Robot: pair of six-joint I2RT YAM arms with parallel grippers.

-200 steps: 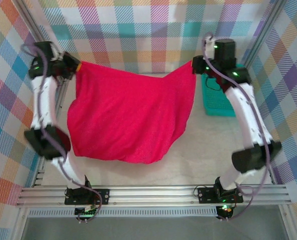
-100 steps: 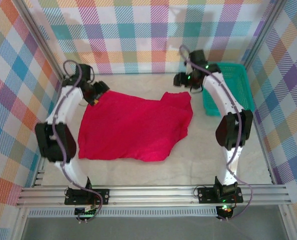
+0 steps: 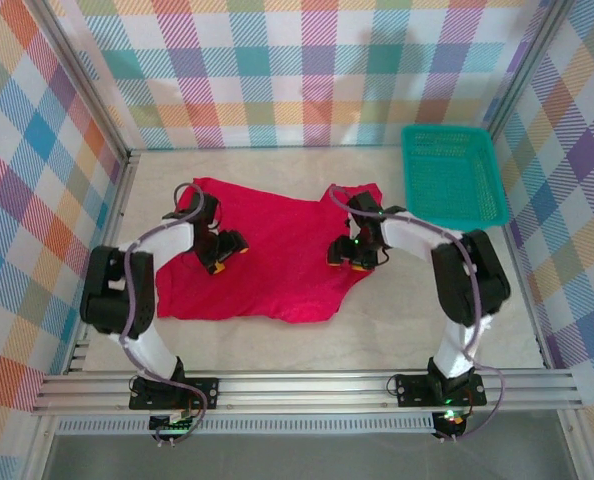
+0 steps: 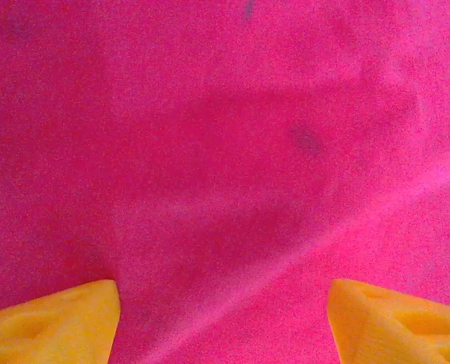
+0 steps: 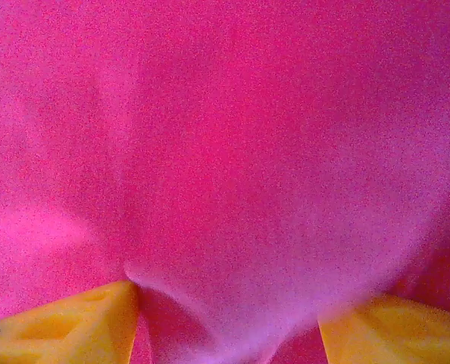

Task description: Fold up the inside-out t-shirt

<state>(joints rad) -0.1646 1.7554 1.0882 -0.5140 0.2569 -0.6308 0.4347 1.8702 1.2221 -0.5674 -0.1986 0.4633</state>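
Pale beige tabletop [image 3: 417, 300] spreads under both arms. It is closed in by walls of pastel checked cloth [image 3: 277, 70] and edged at the near side by a silver aluminium rail [image 3: 307, 385]. A teal plastic mesh basket [image 3: 452, 185] sits in the far corner, well apart from the right gripper [image 3: 349, 255] and beyond it to its outer side.

The plain bright red cloth t-shirt [image 3: 277, 245] lies spread flat and slightly rumpled on the table, directly beneath both grippers and stretching between them. The left gripper [image 3: 222, 255] hangs low over the shirt's left half, the right one over its right half.

In the left wrist view the yellow fingertips [image 4: 51, 322] stand wide apart with nothing clamped, and smooth red fabric [image 4: 225, 152] lies under and ahead of the left gripper [image 4: 225, 326]. In the right wrist view the jaws of the right gripper [image 5: 229, 334] are likewise parted. A soft ridge of the shirt [image 5: 225, 152] rises between its yellow fingers [image 5: 66, 322], unpinched.
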